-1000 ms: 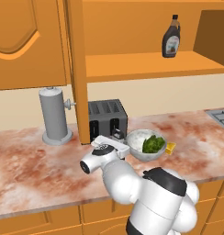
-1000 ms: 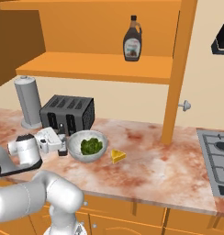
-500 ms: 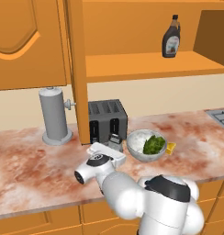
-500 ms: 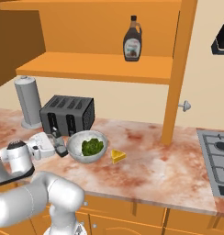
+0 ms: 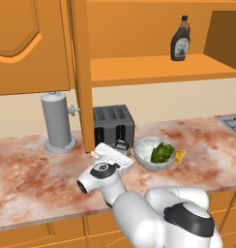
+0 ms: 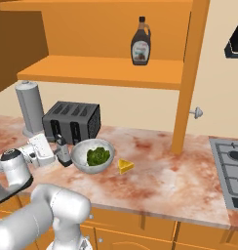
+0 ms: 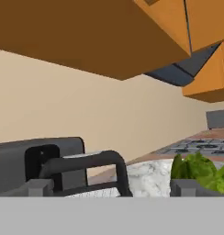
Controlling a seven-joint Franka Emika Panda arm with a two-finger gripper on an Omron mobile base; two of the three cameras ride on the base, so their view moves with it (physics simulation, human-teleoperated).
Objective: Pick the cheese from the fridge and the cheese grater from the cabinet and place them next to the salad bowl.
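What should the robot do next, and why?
Probably pull the open pincer straight back from the grater: it stands on the counter beside the bowl, with the cheese at the bowl's other side, so nothing seems left to carry.

wall [image 6: 140, 105]: beige | countertop [image 6: 160, 176]: reddish marble | stove [image 6: 233, 168]: right, possibly gas
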